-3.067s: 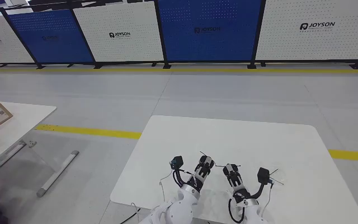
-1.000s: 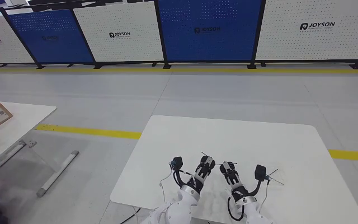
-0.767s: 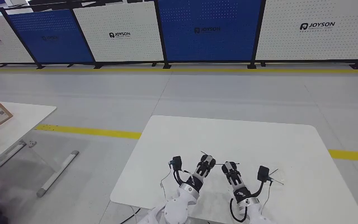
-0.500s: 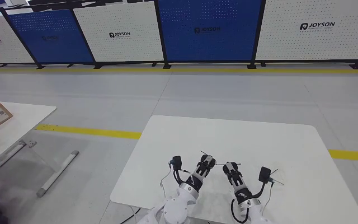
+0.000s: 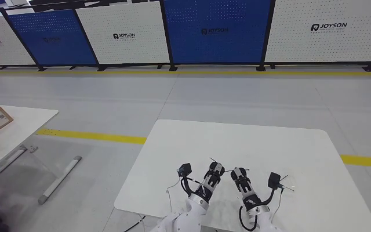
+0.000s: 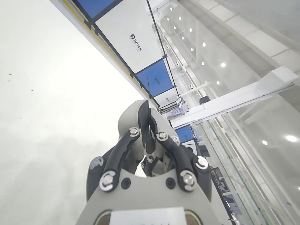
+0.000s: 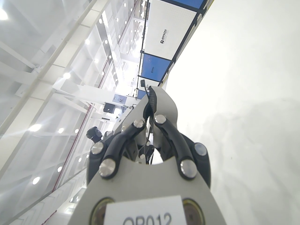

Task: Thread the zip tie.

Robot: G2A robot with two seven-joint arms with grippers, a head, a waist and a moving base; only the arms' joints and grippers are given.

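While the left gripper [image 6: 147, 114] is pinched tight on the zip tie [image 6: 148, 90], the thin black tail runs lengthwise between its fingers and sticks out past the tips, pointing away from the robot toward the far panels [image 6: 131, 36]. The right gripper [image 7: 151, 97] is likewise closed on a black strip, whose small square head [image 7: 142, 82] pokes beyond its tips. I cannot tell whether both ends belong to one tie. The grippers hover close together over the near edge of the white worktop [image 5: 243, 139].

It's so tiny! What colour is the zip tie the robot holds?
The thin plastic zip tie is black, clearest in the left wrist view.
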